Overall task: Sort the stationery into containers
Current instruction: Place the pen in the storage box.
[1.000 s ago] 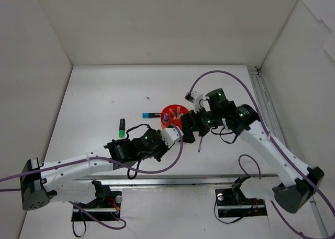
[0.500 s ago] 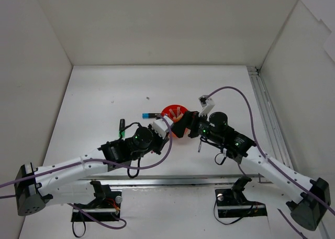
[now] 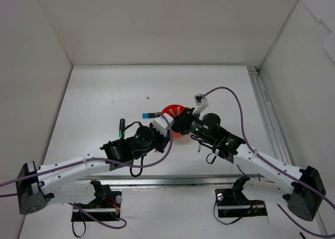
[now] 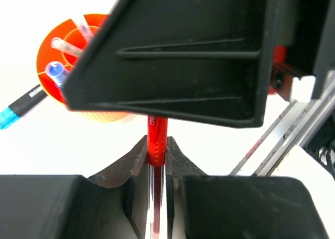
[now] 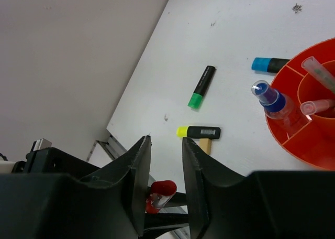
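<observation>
Nearest the bases, the left gripper (image 4: 157, 147) is seen clamped on a red pen (image 4: 157, 130). The barrel is pinched between the two pads and the red end juts forward toward the tub (image 5: 293, 139). The pen is thus held in the air, just short of the tub's near wall, and has not yet been dropped in.

The right gripper (image 5: 166, 144) is set directly opposite. Its jaws stand narrowly apart with the pen's red end between them. Whether they press on the pen cannot be told from the wrist view.

The pen is judged light, thin and stiff, with a smooth barrel that is likely to slide or swivel if pinched at one end only. A hold across the barrel, near its middle or just ahead of the left pads, is judged the safest. Little force should be needed.

Beyond the grippers, the tub is seen on the table (image 3: 104, 92) with a blue-white marker (image 5: 272, 99) and two pale pens standing in its compartments.

Farther out, three highlighters lie loose on the table, apart from one another. The yellow one (image 5: 201, 131) is nearest, the green one (image 5: 201, 86) lies beyond it, and the blue one (image 5: 269, 64) lies just beside the tub's left rim.
</observation>
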